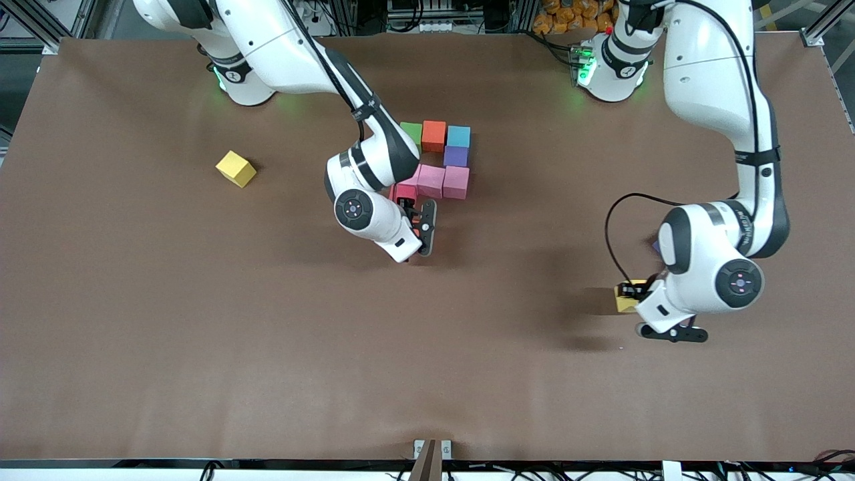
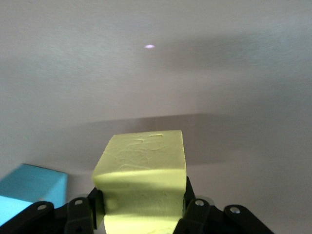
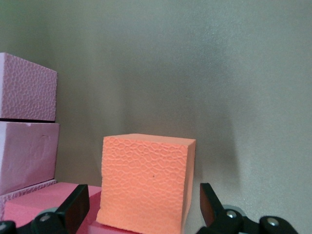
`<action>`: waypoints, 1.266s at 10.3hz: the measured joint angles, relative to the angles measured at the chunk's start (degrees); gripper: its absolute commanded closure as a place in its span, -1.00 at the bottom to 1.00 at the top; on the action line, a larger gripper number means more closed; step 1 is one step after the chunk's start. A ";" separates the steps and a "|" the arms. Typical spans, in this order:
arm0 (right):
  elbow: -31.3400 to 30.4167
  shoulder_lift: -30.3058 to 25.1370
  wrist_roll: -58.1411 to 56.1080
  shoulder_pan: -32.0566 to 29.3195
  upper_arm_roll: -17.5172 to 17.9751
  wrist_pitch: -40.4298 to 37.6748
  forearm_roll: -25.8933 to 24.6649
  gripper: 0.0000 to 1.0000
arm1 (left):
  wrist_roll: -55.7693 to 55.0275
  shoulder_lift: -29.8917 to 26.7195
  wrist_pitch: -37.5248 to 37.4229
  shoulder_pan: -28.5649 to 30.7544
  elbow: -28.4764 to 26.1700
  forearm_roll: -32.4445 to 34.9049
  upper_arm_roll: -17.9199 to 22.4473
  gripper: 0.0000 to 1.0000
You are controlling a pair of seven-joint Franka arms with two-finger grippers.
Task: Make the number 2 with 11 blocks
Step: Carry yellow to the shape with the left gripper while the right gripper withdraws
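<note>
Several blocks sit together mid-table: green (image 1: 412, 131), orange-red (image 1: 433, 135), light blue (image 1: 458, 136), purple (image 1: 455, 155), three pink (image 1: 443, 182) and red (image 1: 404, 194). My right gripper (image 1: 421, 227) (image 3: 141, 204) stands open around an orange block (image 3: 146, 185) beside the red block (image 3: 53, 200), on its side nearer the front camera. Both fingers (image 3: 75, 204) stand clear of the orange block. My left gripper (image 1: 628, 294) (image 2: 141, 209) is shut on a yellow block (image 2: 141, 175) (image 1: 626, 302) over the table toward the left arm's end.
A loose yellow block (image 1: 236, 168) lies toward the right arm's end. A light blue block (image 2: 29, 187) rests on the table beside my left gripper. A sliver of that block (image 1: 656, 247) shows past the left arm. Brown tabletop (image 1: 267, 334) spreads wide toward the front camera.
</note>
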 measured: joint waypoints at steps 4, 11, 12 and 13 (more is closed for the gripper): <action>0.11 -2.31 2.23 -0.03 0.06 -3.00 0.04 -1.00 | -0.67 -2.89 -2.57 -0.40 0.22 5.29 -4.10 1.00; 0.21 -12.88 8.76 -11.06 -1.24 -14.53 -4.85 -1.00 | 31.93 -6.19 -5.66 0.73 -0.27 15.54 -10.39 1.00; 0.21 -15.33 11.87 -15.27 -1.27 -17.94 -7.33 -1.00 | 35.10 -6.24 -5.63 0.88 -0.13 15.54 -12.01 1.00; 0.24 -17.98 13.75 -19.24 -1.29 -20.72 -10.68 -1.00 | 36.56 -6.29 -5.57 0.84 0.24 15.67 -14.38 1.00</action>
